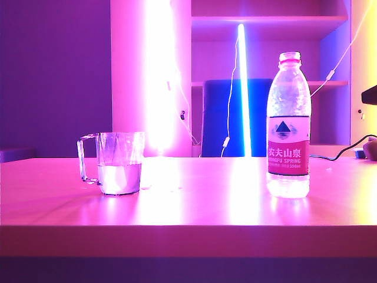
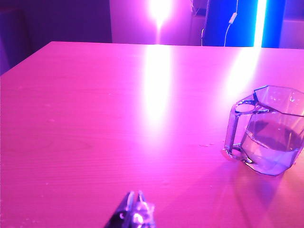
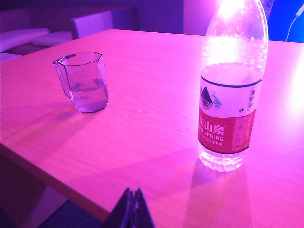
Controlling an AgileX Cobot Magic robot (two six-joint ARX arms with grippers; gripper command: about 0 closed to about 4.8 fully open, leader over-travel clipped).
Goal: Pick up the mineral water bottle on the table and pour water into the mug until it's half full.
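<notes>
Standing upright on the tabletop [image 1: 194, 200], your mineral water bottle [image 1: 288, 127] sits toward the right side of the exterior view, cap off, its red label facing the camera. You can see clear water pooled in its lower part, with droplets clinging to the inner wall above the label. Well apart from it, toward the left of that view, your mug [image 1: 119, 163] also stands upright, its squarish handle turned away from the bottle. The water [image 1: 119, 178] in the mug reaches roughly halfway up its faceted walls.

Neither tool touches anything. Your left tool [image 2: 135, 209] shows only as a pair of fingertips pressed together at the edge of the left wrist view, above bare tabletop, with the mug near but clearly separate from it. Your right tool [image 3: 133, 204] likewise shows its two fingertips pressed together and holding nothing, hanging near the front edge of the tabletop, with the bottle a short way beyond it and the mug farther off.

Behind the tabletop you have a bright vertical light strip [image 1: 243, 88] glowing against the shelving, and strong pink glare streaks across the wood between the mug and the bottle.
</notes>
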